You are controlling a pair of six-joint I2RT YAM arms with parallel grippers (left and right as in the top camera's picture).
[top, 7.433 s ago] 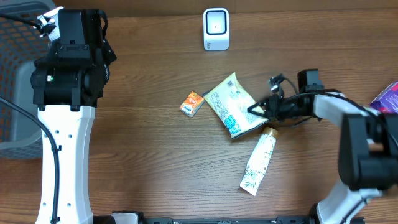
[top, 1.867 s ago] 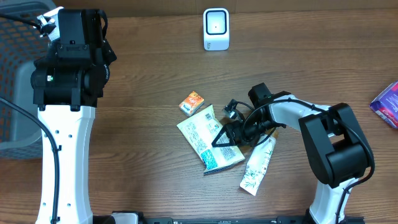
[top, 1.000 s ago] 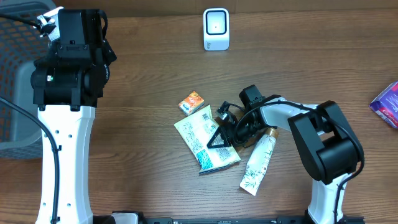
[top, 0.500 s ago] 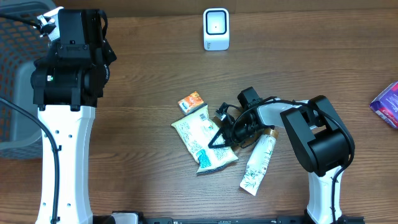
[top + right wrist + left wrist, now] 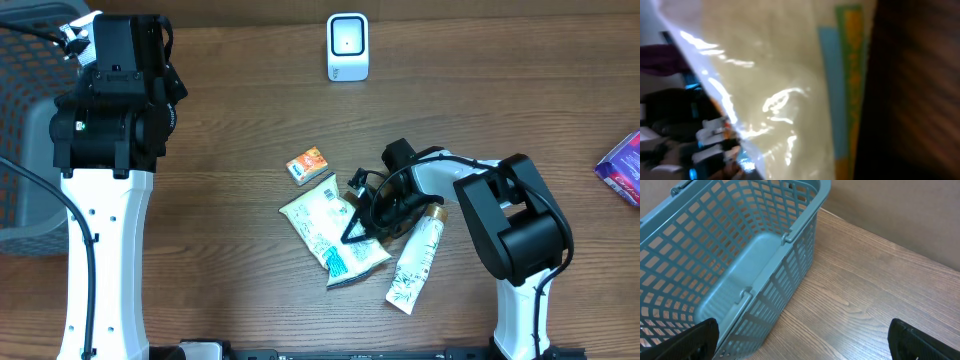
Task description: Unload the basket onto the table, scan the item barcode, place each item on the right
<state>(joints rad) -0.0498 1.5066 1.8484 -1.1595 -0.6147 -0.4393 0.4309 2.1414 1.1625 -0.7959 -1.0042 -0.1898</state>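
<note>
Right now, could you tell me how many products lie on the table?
4: small orange box mid-table; pale pouch just below it; white tube beside the pouch; purple pack at the right edge. Others may sit off-frame.

Cream pouch (image 5: 322, 222), teal lattice basket (image 5: 715, 235)

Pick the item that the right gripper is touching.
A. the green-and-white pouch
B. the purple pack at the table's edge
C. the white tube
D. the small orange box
A: in the overhead view the right gripper meets the right edge of the green-and-white pouch, and that pouch's shiny film fills the right wrist view.
</note>
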